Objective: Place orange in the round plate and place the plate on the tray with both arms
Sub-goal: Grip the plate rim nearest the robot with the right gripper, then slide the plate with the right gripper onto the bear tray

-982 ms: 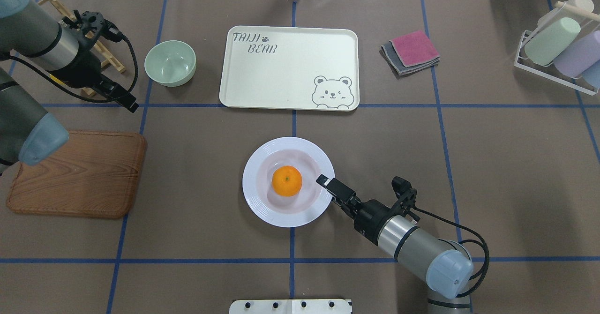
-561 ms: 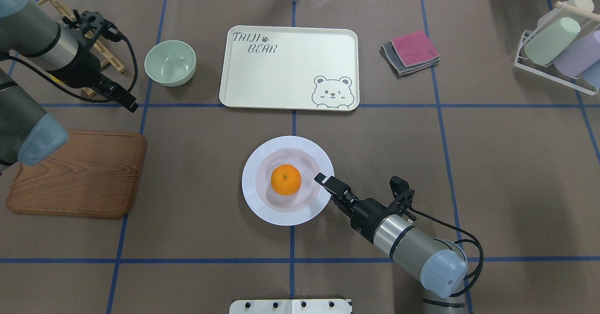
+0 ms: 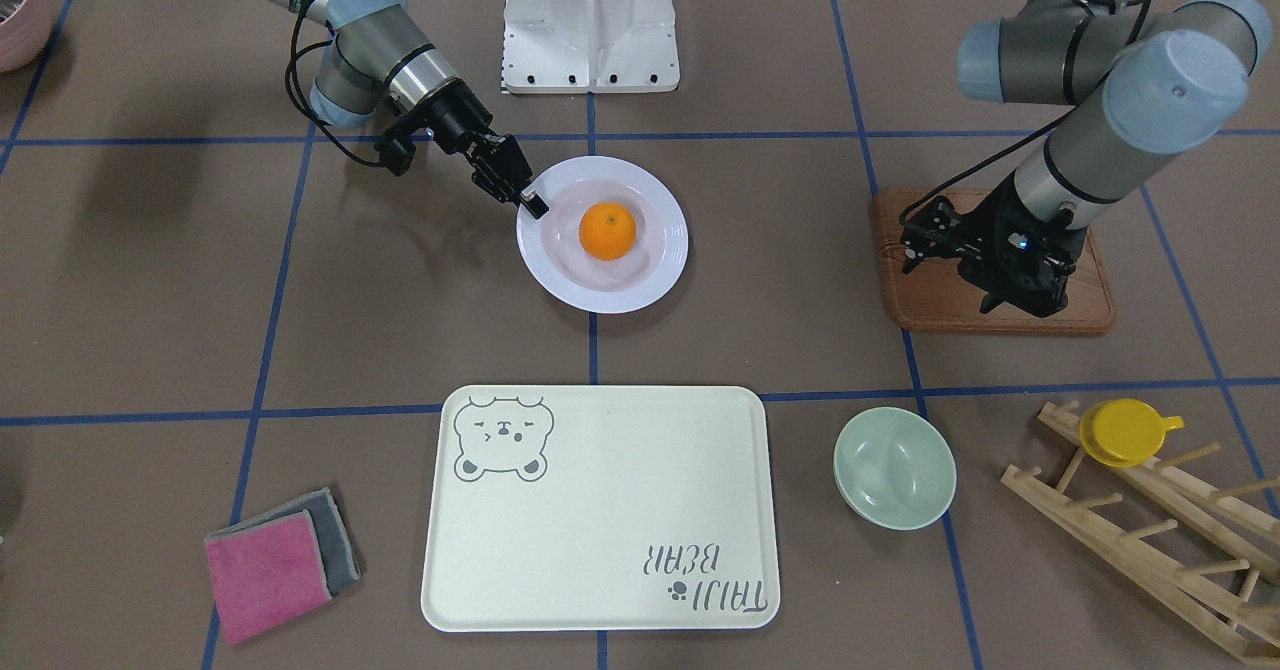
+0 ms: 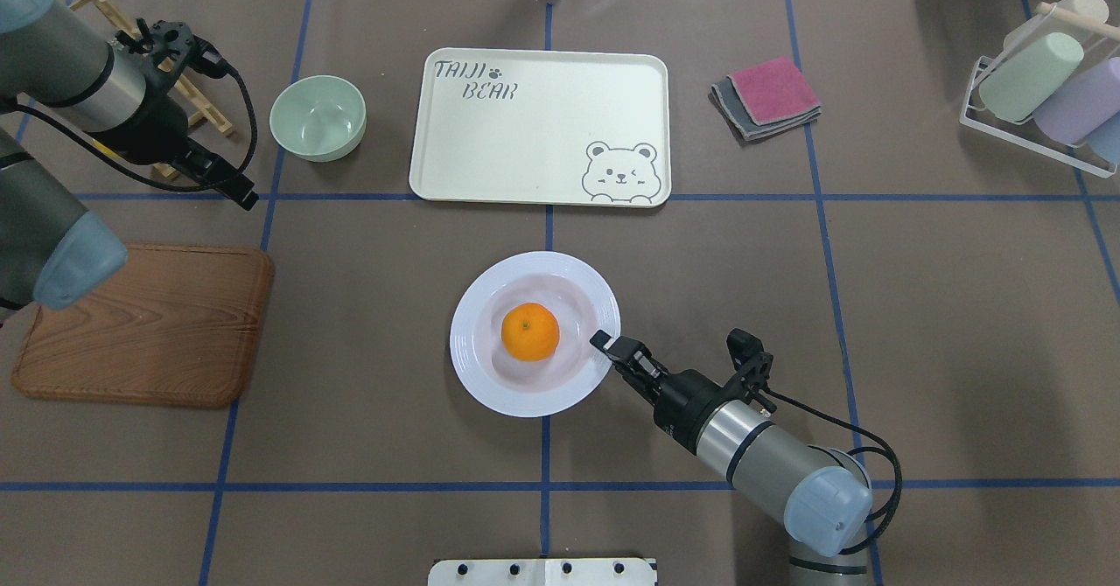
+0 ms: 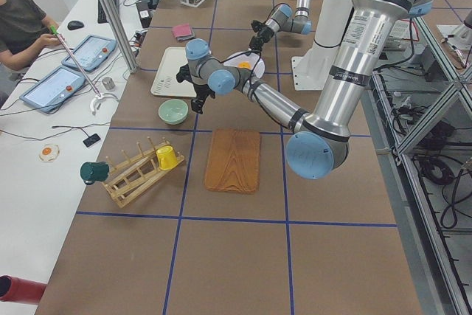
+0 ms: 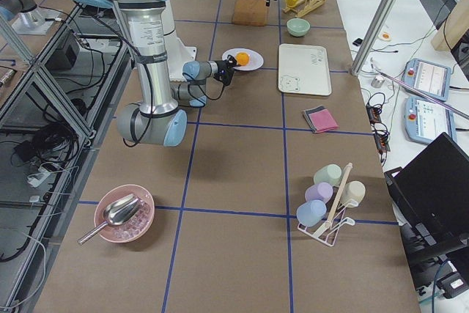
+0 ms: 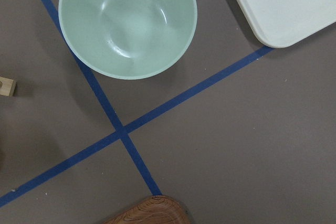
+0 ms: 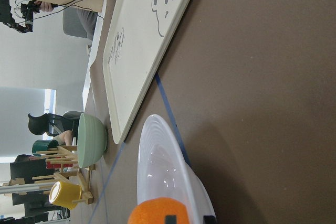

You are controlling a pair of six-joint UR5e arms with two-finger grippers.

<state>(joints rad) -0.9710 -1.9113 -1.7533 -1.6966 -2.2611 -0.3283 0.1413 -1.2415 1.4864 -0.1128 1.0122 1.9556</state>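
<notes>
The left gripper (image 4: 229, 187) hangs above the table, well apart from the plate, and its fingers are spread. The board (image 4: 140, 324) lies just behind it, and the bowl (image 4: 317, 117) is near its tip. The tray (image 4: 525, 149) carries nothing and lies well ahead of the right gripper, beyond the plate. The plate (image 4: 477, 385) holds the orange (image 4: 529, 331) in its sunken centre, so the first part of the task looks done. The right gripper (image 4: 604, 342) comes in low and slanted at the near rim, and as far as I can judge it pinches this rim. The orange is just ahead of the fingertips and does not touch them.

The step in hand, I think, is to carry the plate to the tray. A grip on one side only may let the plate tip, so the left gripper should first take the opposite rim. Then both should rise together, keep the plate level, move slowly so the orange does not roll, and lower it flat inside the tray's raised edge
</notes>
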